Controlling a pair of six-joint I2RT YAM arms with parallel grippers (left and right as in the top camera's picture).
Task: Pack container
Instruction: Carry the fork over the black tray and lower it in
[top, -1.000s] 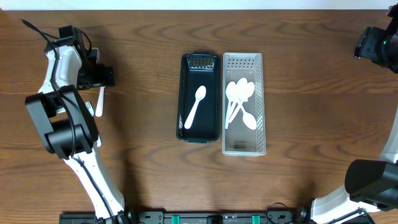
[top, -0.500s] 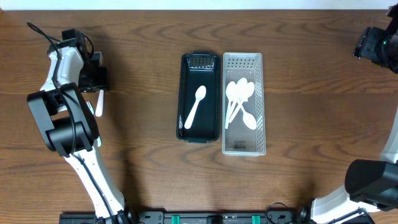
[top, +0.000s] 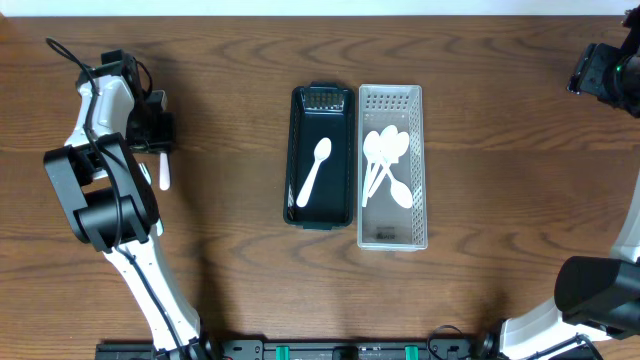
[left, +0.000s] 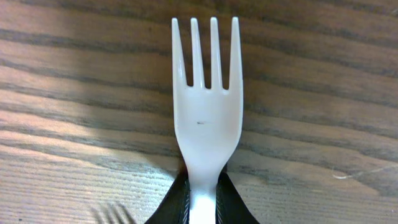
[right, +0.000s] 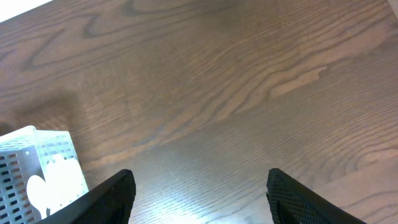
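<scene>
At upper left, the left gripper (top: 157, 133) pinches a white fork (left: 207, 118) — the dark container (top: 295, 120) holds only one spoon (top: 316, 172) (packing looks barely begun).

The bench (top: 230, 250) is dark brown wood with a long wavy grain running from its left edge to its right edge, and a pale strip shows beyond its far edge. Two things lie directly on it, around the middle and a little closer to the far edge than the near one: a black container (top: 292, 150) and, touching its right side, a slightly longer white perforated basket (top: 392, 232), both with their long sides pointing from far edge to near edge. Close to the left edge a white plastic fork (top: 162, 172) sits in the left claw (left: 202, 202), low over the wood; whether it touches the bench cannot be told.
</scene>
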